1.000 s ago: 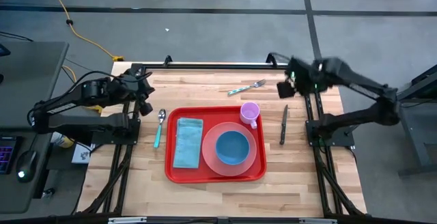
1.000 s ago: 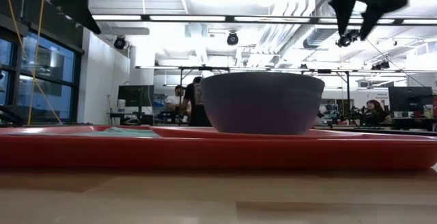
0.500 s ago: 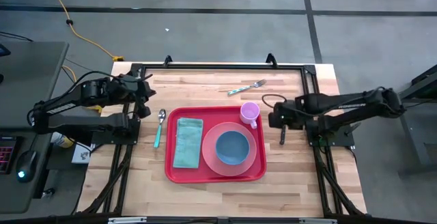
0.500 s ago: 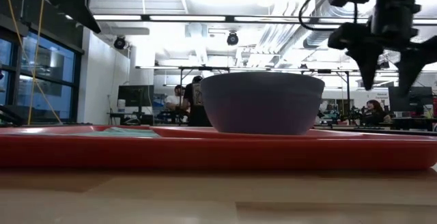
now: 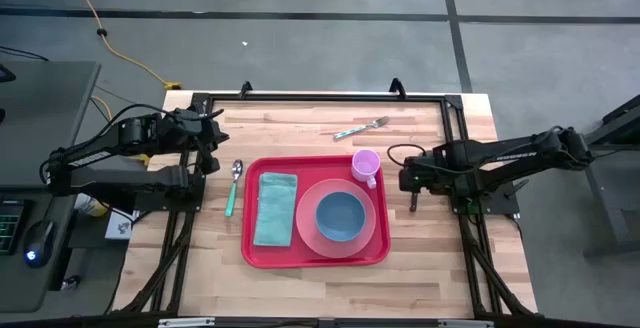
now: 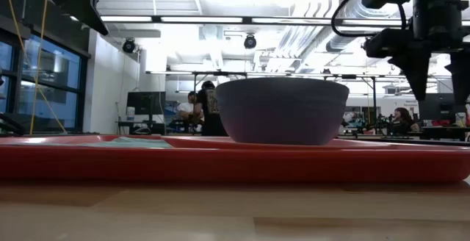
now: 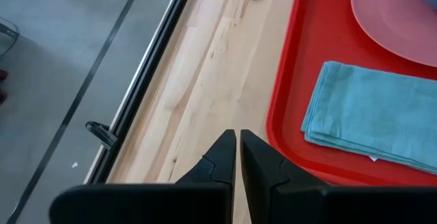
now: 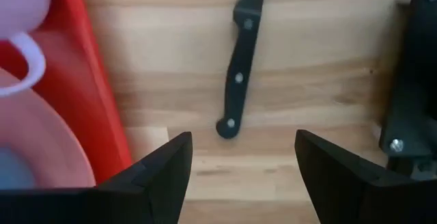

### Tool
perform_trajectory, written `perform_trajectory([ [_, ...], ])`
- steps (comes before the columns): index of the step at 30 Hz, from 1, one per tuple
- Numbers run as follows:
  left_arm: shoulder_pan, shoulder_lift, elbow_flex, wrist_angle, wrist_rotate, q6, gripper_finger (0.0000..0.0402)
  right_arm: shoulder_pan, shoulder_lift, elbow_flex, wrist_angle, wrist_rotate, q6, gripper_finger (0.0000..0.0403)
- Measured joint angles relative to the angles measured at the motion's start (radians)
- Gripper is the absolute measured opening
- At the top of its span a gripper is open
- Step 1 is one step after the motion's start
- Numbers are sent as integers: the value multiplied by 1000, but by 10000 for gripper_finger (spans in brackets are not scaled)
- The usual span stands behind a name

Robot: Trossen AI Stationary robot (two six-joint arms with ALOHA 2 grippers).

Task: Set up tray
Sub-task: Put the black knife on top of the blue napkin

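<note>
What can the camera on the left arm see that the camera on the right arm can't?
Only the left wrist view shows the folded blue napkin lying in the tray and the left gripper with its fingers closed together, hovering over bare wood.

Only the right wrist view shows the black knife on the table beside the tray, the pink mug, and the right gripper spread open above the knife.

Both show the red tray, the pink plate and the wooden table.

You see the left gripper (image 7: pixel 237 157) at bottom centre, fingers pressed together over the wooden table (image 7: pixel 205 80). To the right lies the red tray (image 7: pixel 290 80), holding a folded teal napkin (image 7: pixel 372 118) and a pink plate (image 7: pixel 396 12) at upper right.
</note>
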Motion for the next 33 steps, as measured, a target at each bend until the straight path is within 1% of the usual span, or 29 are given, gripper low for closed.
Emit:
perform_trajectory([
  [3,0,0,0,0,-1,0,53,0,31,-17,18,27,8,239],
  [9,0,0,0,0,0,0,53,0,99,-106,154,-8,32,239],
  [13,0,0,0,0,6,0,53,-1,127,-170,287,-22,52,239],
  [18,0,0,0,0,26,-1,53,-1,147,-228,370,-41,73,239],
  [25,0,0,0,0,27,-1,53,-1,159,-241,392,-37,78,239],
  [33,0,0,0,0,27,-1,53,-2,223,-243,425,-48,72,237],
])
